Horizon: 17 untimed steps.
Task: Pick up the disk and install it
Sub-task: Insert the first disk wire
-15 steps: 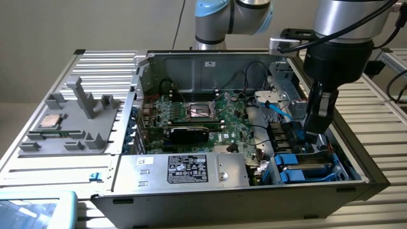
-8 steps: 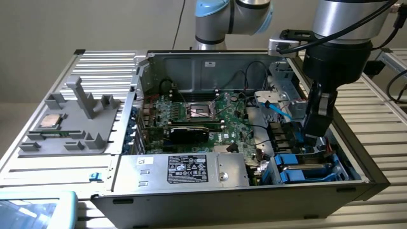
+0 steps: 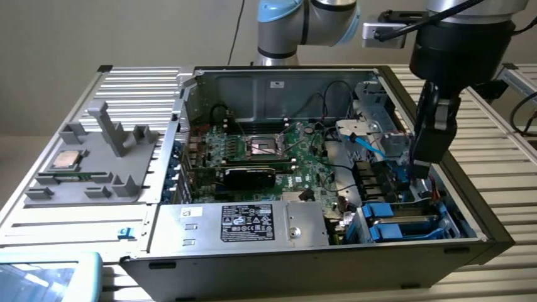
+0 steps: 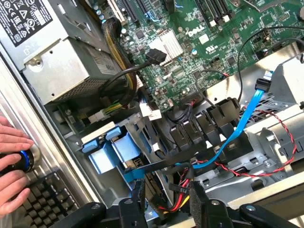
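The disk (image 3: 409, 218) lies flat in the drive bay at the front corner of the open computer case, on the exterior view's right. It is a silver-grey face edged by its bright blue frame (image 4: 114, 152). My gripper (image 3: 417, 165) hangs inside the case just behind and above the disk. In the wrist view my gripper (image 4: 166, 204) stands open, its two black fingers (image 4: 137, 199) apart. Nothing is gripped between them, and red, yellow and black cables show in the gap beyond.
A silver power supply (image 3: 243, 223) with a black label sits at the case front. The motherboard (image 3: 268, 151) fills the middle. A blue data cable (image 4: 242, 118) runs over black connectors near the bay. A CPU chip (image 3: 67, 160) rests on the grey tray. A person's hand (image 4: 12, 156) holds a knob.
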Tool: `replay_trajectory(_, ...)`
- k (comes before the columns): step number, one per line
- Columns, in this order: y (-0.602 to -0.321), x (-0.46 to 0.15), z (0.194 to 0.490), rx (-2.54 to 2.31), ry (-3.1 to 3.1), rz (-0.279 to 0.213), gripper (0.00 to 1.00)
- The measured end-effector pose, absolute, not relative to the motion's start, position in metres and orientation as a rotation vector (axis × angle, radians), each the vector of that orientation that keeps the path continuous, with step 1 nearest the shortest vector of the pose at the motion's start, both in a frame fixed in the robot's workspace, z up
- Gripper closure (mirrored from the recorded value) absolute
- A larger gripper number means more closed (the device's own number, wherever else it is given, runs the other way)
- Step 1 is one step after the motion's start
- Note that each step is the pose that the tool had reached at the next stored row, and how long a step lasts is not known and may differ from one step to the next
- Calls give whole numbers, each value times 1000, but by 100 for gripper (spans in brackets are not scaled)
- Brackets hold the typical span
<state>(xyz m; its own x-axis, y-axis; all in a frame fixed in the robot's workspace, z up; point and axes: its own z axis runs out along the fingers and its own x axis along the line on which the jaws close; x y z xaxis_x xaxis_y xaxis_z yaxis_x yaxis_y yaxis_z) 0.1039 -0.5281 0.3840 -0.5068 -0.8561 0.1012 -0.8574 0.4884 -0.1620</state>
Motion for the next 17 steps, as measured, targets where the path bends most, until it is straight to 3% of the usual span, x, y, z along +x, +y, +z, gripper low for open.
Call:
replay_trajectory(6, -528, 104, 407, 1557, -2704, 301, 50)
replay_trajectory(17, -528, 104, 407, 1557, -2704, 301, 50)
